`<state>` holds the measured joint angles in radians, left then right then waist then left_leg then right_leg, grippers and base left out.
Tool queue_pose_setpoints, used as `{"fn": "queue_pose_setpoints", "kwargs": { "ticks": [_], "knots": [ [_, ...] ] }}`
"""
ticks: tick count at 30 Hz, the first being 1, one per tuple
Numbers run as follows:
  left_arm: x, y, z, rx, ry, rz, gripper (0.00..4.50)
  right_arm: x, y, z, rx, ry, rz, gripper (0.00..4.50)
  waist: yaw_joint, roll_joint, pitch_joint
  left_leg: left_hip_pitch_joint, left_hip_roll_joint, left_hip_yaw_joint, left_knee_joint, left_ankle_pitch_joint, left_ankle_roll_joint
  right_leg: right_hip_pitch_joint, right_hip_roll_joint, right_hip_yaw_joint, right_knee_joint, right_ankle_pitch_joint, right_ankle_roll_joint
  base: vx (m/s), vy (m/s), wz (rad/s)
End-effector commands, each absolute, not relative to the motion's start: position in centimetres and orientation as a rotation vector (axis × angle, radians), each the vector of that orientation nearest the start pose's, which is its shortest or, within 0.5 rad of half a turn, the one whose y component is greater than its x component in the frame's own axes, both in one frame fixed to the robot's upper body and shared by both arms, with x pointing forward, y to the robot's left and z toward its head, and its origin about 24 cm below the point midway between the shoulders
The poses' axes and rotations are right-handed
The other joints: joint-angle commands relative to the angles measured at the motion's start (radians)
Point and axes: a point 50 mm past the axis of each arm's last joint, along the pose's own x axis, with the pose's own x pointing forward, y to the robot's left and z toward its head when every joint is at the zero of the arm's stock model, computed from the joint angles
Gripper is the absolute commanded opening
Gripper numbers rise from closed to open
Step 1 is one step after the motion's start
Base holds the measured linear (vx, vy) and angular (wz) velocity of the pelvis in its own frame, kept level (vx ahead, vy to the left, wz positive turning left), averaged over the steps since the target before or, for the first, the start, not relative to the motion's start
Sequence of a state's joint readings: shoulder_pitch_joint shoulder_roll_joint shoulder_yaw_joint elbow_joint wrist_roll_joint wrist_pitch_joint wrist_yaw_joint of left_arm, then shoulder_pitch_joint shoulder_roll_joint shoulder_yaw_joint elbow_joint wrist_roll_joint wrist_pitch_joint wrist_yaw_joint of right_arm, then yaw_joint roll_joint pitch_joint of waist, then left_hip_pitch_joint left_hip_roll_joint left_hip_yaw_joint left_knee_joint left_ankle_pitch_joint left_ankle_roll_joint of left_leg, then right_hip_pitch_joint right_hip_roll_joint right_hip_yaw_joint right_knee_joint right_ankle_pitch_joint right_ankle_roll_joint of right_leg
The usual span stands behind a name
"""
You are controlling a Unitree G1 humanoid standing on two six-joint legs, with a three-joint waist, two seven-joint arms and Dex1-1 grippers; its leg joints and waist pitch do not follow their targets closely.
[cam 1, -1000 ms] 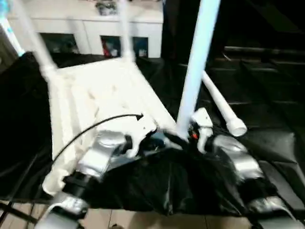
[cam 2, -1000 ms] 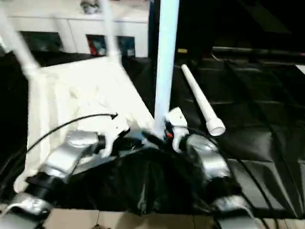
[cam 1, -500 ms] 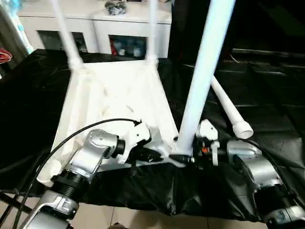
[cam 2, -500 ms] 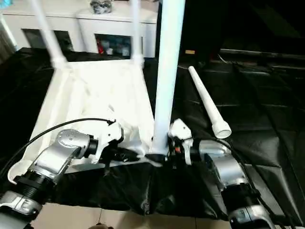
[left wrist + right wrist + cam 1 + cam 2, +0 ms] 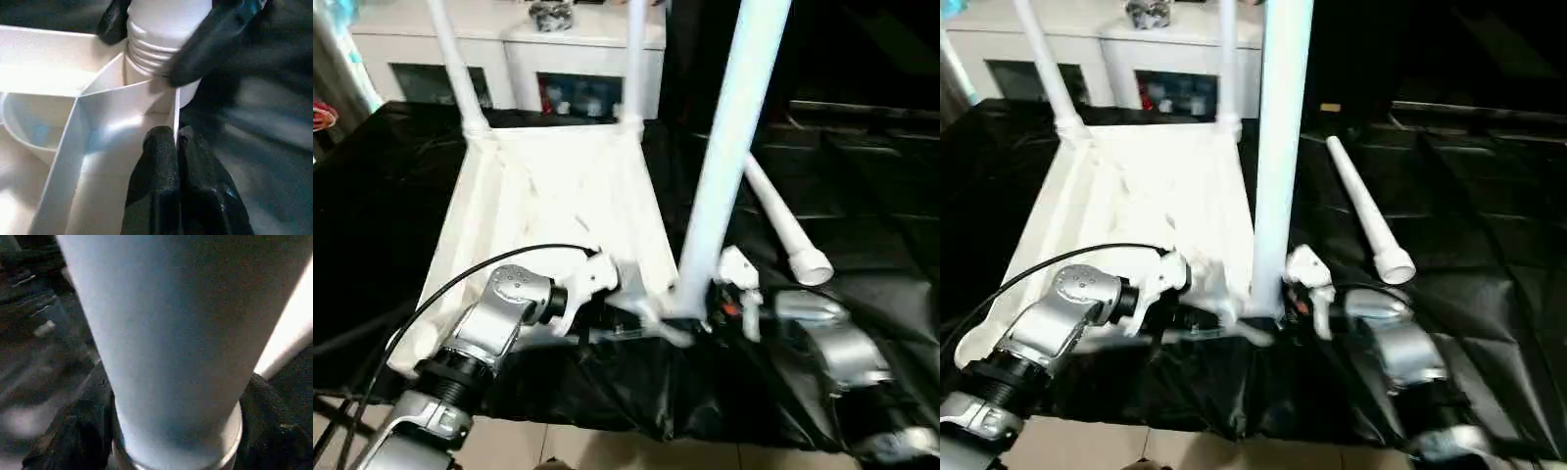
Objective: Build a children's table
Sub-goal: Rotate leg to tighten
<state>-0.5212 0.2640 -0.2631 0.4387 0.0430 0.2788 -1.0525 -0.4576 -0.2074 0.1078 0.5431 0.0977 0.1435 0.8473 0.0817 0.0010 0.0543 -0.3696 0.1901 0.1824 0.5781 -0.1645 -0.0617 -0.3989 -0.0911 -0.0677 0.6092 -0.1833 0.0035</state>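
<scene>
No readable brand, label or writing shows on anything we see. The children's table [image 5: 548, 196] lies upside down on a black sheet [image 5: 862, 245], its ribbed underside facing up, toward our left and centre. Two legs stand upright in its far corner sockets. A third leg [image 5: 729, 147] stands upright at the near right corner, its threaded end at the socket. Our right gripper [image 5: 166, 44] grasps that leg's base, one black finger on each side. Our left gripper [image 5: 177, 147] is clenched on the thin near rim of the table just beside that socket. A fourth leg [image 5: 1368, 211] lies loose on the sheet to the right, with open black sheet beyond it. A white cabinet [image 5: 509, 59] stands at the far edge.
</scene>
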Motion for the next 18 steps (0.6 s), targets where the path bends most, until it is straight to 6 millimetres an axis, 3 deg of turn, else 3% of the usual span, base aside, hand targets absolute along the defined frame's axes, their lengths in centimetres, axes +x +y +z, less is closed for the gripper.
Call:
{"fn": "queue_pose_setpoints", "kwargs": {
  "ticks": [1, 2, 4, 6, 7, 11, 12, 14, 16, 18],
  "knots": [
    [31.0, 6.8, 5.8, 0.280, 0.361, -1.237, 0.00, 31.7, -10.1, 2.1, -0.042, 0.337, 0.852, 2.72, -0.008, -0.006, -0.050, 0.013, 0.035, -0.026, -0.077, -0.390, -0.034, 0.034, -0.066, 0.033, -0.106, -0.558, -0.134, 0.000, 0.000, 0.00],
    [31.3, 6.6, 5.9, 0.271, 0.364, -1.184, 0.00, 32.0, -9.9, 2.1, -0.013, 0.332, 0.802, 2.72, -0.015, -0.005, -0.052, 0.008, 0.032, -0.032, -0.079, -0.397, -0.036, 0.038, -0.066, 0.028, -0.113, -0.586, -0.110, 0.000, 0.000, 0.00],
    [31.9, 6.2, 6.0, 0.240, 0.368, -1.073, 0.00, 32.5, -9.3, 2.2, 0.026, 0.319, 0.731, 2.72, -0.029, -0.006, -0.055, 0.012, 0.033, -0.033, -0.077, -0.408, -0.028, 0.034, -0.063, 0.027, -0.116, -0.550, -0.114, 0.000, 0.000, 0.00],
    [32.1, 5.4, 6.3, 0.206, 0.351, -1.016, 0.00, 32.9, -8.6, 2.2, 0.033, 0.314, 0.679, 2.72, -0.029, -0.005, -0.057, 0.012, 0.033, -0.028, -0.077, -0.377, -0.011, 0.031, -0.060, 0.032, -0.114, -0.484, -0.136, 0.000, 0.000, 0.00],
    [32.0, 5.2, 6.3, 0.199, 0.345, -1.013, 0.00, 33.0, -8.3, 2.2, 0.035, 0.310, 0.673, 2.72, -0.031, -0.011, -0.058, 0.009, 0.033, -0.026, -0.077, -0.367, -0.006, 0.033, -0.059, 0.033, -0.111, -0.461, -0.145, 0.000, 0.000, 0.00],
    [31.6, 4.0, 6.5, 0.182, 0.329, -1.029, 0.00, 33.3, -7.5, 2.7, 0.064, 0.278, 0.689, 2.72, -0.028, -0.011, -0.065, 0.003, 0.033, -0.019, -0.073, -0.291, 0.027, 0.041, -0.057, 0.037, -0.096, -0.313, -0.187, 0.000, 0.000, 0.00],
    [31.6, 3.9, 6.5, 0.181, 0.329, -1.030, 0.00, 33.3, -7.5, 2.7, 0.074, 0.274, 0.691, 3.07, -0.027, -0.011, -0.066, 0.004, 0.034, -0.016, -0.071, -0.271, 0.038, 0.042, -0.056, 0.038, -0.093, -0.279, -0.199, 0.000, 0.000, 0.00],
    [31.5, 3.8, 6.5, 0.180, 0.329, -1.031, 0.00, 33.4, -7.6, 2.8, 0.083, 0.271, 0.693, 3.07, -0.025, -0.010, -0.067, 0.003, 0.033, -0.014, -0.068, -0.247, 0.050, 0.044, -0.057, 0.038, -0.090, -0.252, -0.210, 0.000, 0.000, 0.00],
    [31.5, 3.7, 6.5, 0.180, 0.331, -1.035, 0.00, 33.4, -7.8, 2.9, 0.076, 0.266, 0.703, 3.47, -0.022, -0.008, -0.068, 0.003, 0.033, -0.012, -0.066, -0.223, 0.059, 0.045, -0.055, 0.038, -0.087, -0.224, -0.218, 0.000, 0.000, 0.00],
    [31.4, 3.6, 6.5, 0.180, 0.334, -1.040, 0.00, 33.4, -8.0, 2.9, 0.057, 0.256, 0.696, 3.49, -0.020, -0.008, -0.069, 0.002, 0.033, -0.010, -0.065, -0.199, 0.070, 0.047, -0.053, 0.038, -0.083, -0.179, -0.231, 0.000, 0.000, 0.00]
  ]
}}
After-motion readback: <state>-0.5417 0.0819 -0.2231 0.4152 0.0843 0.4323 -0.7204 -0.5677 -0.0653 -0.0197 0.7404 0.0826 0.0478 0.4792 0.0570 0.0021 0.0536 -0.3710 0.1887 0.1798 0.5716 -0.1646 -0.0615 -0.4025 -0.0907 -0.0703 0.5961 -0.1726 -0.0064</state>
